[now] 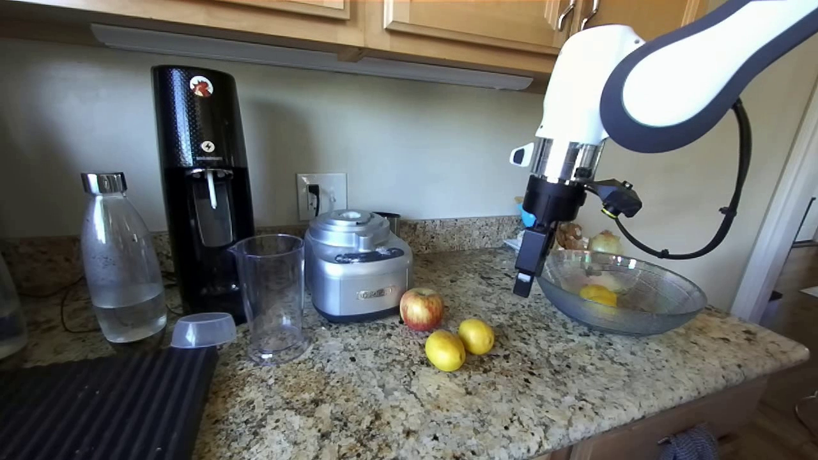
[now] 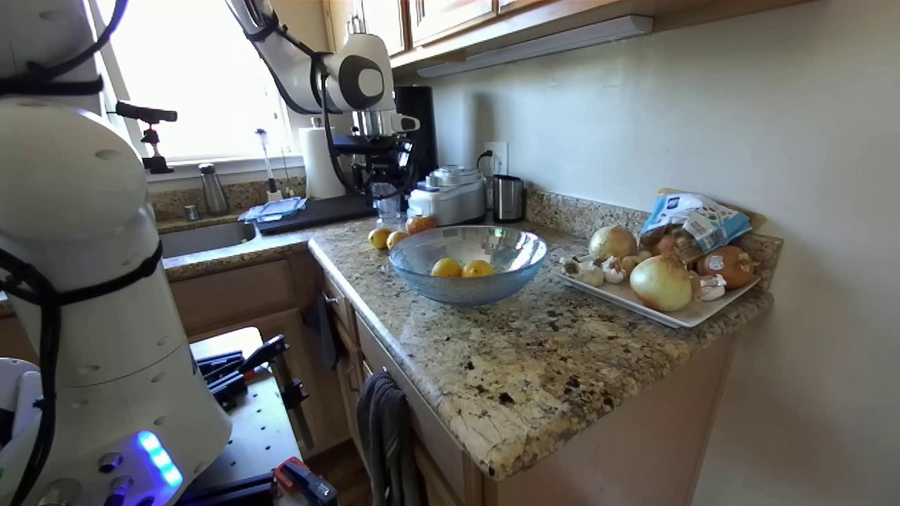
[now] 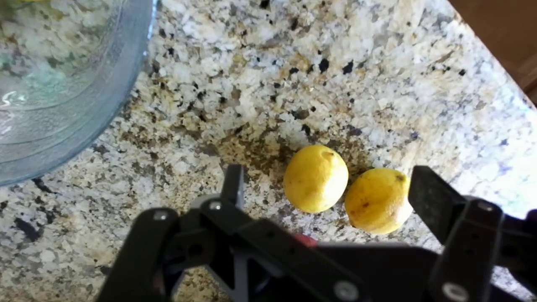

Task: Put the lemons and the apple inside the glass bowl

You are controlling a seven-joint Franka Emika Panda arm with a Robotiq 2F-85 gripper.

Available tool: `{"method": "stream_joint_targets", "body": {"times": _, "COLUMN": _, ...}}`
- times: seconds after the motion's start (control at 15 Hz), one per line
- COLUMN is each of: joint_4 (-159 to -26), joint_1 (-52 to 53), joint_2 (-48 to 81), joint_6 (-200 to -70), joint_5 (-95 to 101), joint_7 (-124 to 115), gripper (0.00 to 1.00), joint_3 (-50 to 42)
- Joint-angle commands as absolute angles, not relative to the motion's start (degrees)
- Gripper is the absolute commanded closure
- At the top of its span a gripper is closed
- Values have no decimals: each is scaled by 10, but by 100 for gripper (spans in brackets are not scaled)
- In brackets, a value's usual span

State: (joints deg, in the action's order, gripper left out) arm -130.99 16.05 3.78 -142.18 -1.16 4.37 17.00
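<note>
Two yellow lemons lie inside the clear glass bowl (image 2: 464,287), a left lemon (image 2: 446,268) and a right lemon (image 2: 478,268). The bowl also shows in an exterior view (image 1: 680,297) and at the upper left of the wrist view (image 3: 121,79). Two other lemons (image 1: 445,351) (image 1: 476,337) lie close together on the counter. The red apple (image 1: 422,309) sits just behind them by the food processor; only a red sliver (image 3: 305,240) shows in the wrist view. My gripper (image 1: 524,285) is open and empty, above the counter beside the bowl. In the wrist view both counter lemons (image 3: 316,179) (image 3: 379,201) appear between its spread fingers, below them.
A silver food processor (image 1: 361,281) and a tall clear cup (image 1: 275,300) stand beyond the apple. A black soda machine (image 1: 204,140), a bottle (image 1: 121,268) and a dark ribbed mat (image 1: 108,402) are farther along. A white plate (image 2: 622,300) of onions and garlic lies near the bowl.
</note>
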Motion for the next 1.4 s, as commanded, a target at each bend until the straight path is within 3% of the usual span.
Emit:
{"method": "stream_joint_targets", "body": {"times": 0.0, "joint_4": -1297, "joint_1": 164, "joint_2": 93, "joint_6": -1473, "joint_5": -51, "joint_7": 20, "gripper": 0, "joint_3": 173}}
{"method": "stream_joint_targets", "body": {"times": 1.2, "joint_4": -1184, "joint_1": 175, "joint_2": 258, "joint_6": -1508, "joint_5": -4, "joint_7": 15, "gripper": 0, "joint_3": 152}}
{"method": "stream_joint_targets", "body": {"times": 1.27, "joint_4": -1182, "joint_1": 174, "joint_2": 261, "joint_6": -1509, "joint_5": -6, "joint_7": 16, "gripper": 4, "joint_3": 153}}
{"method": "stream_joint_targets", "body": {"times": 1.33, "joint_4": -1180, "joint_1": 173, "joint_2": 264, "joint_6": -1509, "joint_5": -8, "joint_7": 17, "gripper": 14, "joint_3": 154}}
